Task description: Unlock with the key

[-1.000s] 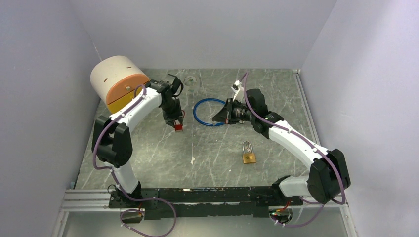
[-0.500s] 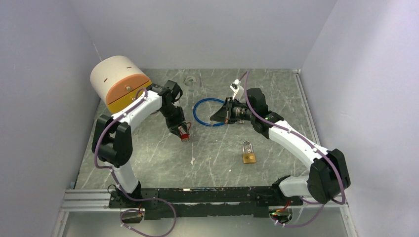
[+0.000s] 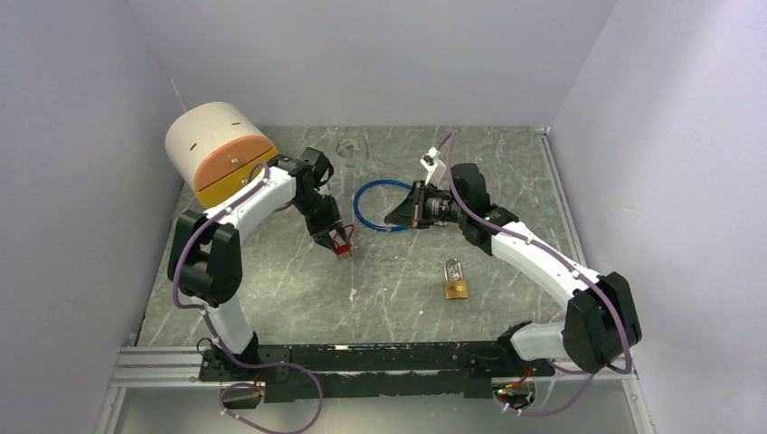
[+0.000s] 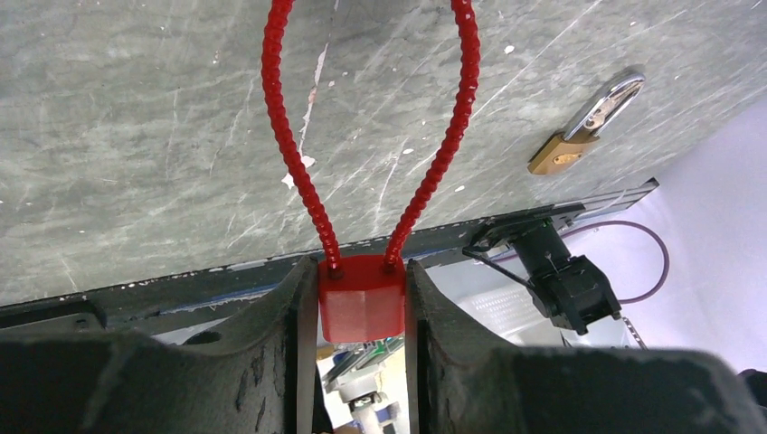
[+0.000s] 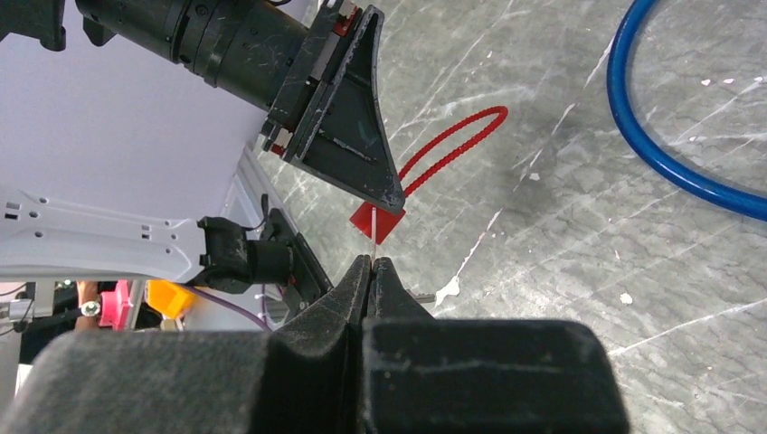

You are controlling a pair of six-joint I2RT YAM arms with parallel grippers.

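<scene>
My left gripper (image 3: 340, 244) is shut on the body of a red cable lock (image 4: 362, 307), and the lock's beaded red loop (image 4: 380, 117) hangs over the table. The lock also shows in the top view (image 3: 343, 250). My right gripper (image 3: 394, 217) is shut on a thin metal key (image 5: 373, 237), seen edge-on and sticking out of the fingertips. In the right wrist view the key's tip overlaps the red lock body (image 5: 384, 226), just below the left gripper's finger (image 5: 348, 136). I cannot tell whether the tip touches or enters the lock.
A brass padlock (image 3: 456, 282) with a steel shackle lies on the table nearer the right arm and also shows in the left wrist view (image 4: 579, 136). A blue cable ring (image 3: 380, 206) lies behind the grippers. A white and orange cylinder (image 3: 217, 149) stands at the back left.
My left gripper has moved right and towards the near edge with the red lock, closer to the right gripper. The right gripper has barely moved.
</scene>
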